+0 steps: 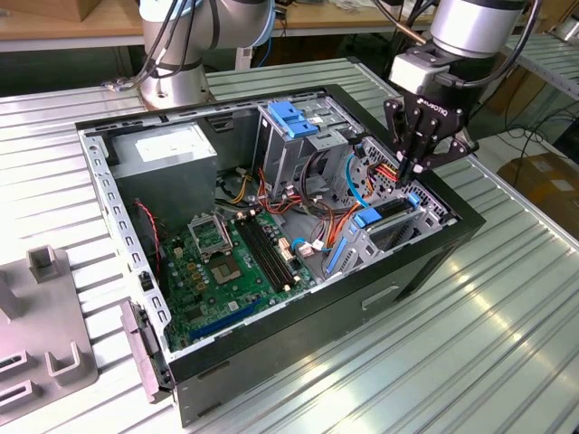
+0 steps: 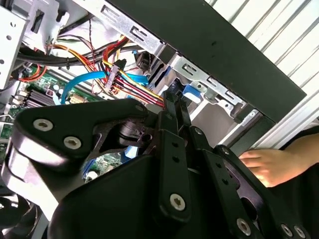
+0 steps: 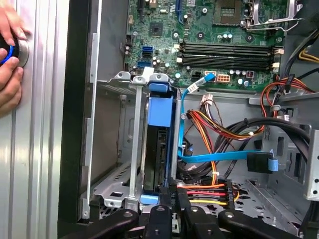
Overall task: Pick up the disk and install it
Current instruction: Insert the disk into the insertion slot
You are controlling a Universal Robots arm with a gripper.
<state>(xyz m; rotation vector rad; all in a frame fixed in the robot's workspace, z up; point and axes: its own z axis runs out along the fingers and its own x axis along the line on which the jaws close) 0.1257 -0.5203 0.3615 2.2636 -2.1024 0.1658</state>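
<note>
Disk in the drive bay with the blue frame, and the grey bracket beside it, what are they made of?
The blue carrier frame of the disk looks like moulded plastic: even colour, soft sheen. The grey bracket is probably sheet metal: dull silver, punched holes, folded edges.

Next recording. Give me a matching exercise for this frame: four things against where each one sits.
Things:
1. disk
2. thin blue cable
3. hand
4. wide blue tab

Places:
a. on top of the tall metal cage
b. outside the case, over the table
c. on edge in the drive bay by the case wall
d. crossing the coloured wires inside the case

Pairs: 1-c, 2-d, 3-b, 4-a
</note>
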